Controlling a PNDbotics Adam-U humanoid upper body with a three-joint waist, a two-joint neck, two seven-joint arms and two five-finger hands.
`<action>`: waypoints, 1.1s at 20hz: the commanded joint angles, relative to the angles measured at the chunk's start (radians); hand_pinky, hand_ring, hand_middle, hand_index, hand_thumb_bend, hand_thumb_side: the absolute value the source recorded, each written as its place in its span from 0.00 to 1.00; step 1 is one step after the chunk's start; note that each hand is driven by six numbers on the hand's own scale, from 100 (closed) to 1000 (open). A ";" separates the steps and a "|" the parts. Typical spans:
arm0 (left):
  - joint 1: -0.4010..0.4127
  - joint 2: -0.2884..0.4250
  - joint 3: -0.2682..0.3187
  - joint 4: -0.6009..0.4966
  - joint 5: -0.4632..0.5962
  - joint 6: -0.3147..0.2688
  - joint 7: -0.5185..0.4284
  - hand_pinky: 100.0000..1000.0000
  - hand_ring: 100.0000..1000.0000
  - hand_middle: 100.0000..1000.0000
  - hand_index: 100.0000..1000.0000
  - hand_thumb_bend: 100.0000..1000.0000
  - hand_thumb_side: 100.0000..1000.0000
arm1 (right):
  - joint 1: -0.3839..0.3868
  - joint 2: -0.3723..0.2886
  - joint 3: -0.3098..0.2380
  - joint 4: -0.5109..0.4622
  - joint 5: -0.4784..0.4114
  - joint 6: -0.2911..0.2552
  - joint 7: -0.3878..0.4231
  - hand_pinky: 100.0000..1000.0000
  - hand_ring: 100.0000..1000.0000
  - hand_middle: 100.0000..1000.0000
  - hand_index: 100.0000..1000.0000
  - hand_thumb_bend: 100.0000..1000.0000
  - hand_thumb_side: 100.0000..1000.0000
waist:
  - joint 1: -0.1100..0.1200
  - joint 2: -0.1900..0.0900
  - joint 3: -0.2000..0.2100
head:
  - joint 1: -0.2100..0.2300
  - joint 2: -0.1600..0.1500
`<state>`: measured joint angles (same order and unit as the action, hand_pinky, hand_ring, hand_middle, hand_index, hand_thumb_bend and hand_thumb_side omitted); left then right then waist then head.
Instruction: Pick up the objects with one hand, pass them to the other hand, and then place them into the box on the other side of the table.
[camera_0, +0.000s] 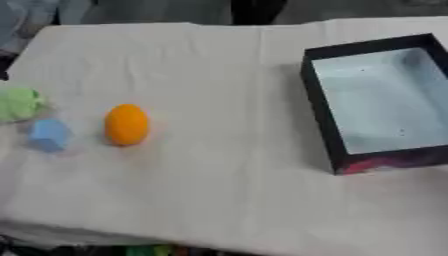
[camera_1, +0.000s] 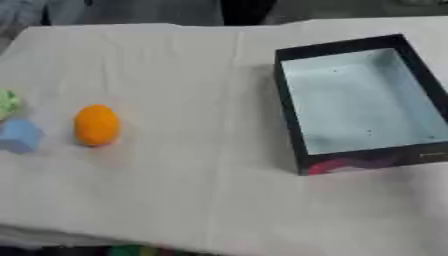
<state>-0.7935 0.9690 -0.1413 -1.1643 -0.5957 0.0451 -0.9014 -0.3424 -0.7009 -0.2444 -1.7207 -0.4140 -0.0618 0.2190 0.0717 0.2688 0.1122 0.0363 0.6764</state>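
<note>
An orange round ball (camera_0: 127, 124) lies on the white cloth at the left of the table. Left of it sit a small pale blue block (camera_0: 49, 135) and a light green lumpy object (camera_0: 19, 104), close together near the table's left edge. A black-walled box (camera_1: 291, 117) with a pale blue-white floor stands at the right, with nothing inside it. Neither of my hands shows in either view.
The white tablecloth (camera_0: 219, 165) covers the table, with a crease running down its middle. The table's front edge runs along the bottom, with dark clutter below it. Dark shapes show past the far edge.
</note>
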 joint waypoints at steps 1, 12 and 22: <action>-0.021 0.026 0.015 -0.001 -0.007 -0.010 -0.006 0.88 0.84 0.76 0.75 0.61 0.00 | -0.011 -0.034 -0.008 -0.021 0.005 0.000 -0.005 0.97 1.00 1.00 1.00 0.82 0.26 | 0.002 -0.030 0.002 | 0.009 0.001; -0.041 0.000 -0.001 0.002 0.004 -0.026 -0.006 0.88 0.84 0.76 0.76 0.64 0.00 | -0.011 -0.027 -0.006 -0.022 0.011 0.001 -0.005 0.97 1.00 1.00 1.00 0.82 0.25 | -0.001 -0.022 -0.001 | 0.037 -0.013; -0.055 -0.032 -0.032 0.026 0.002 -0.037 -0.006 0.84 0.80 0.73 0.76 0.65 0.00 | -0.013 -0.021 -0.007 -0.023 0.019 0.004 -0.005 0.97 1.00 1.00 1.00 0.82 0.25 | -0.004 -0.014 -0.003 | 0.049 -0.024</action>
<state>-0.8279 0.9114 -0.1767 -1.1394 -0.5920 0.0126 -0.9081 -0.3432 -0.7000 -0.2442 -1.7259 -0.4001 -0.0592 0.2151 0.0714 0.2695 0.1097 0.0848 0.6649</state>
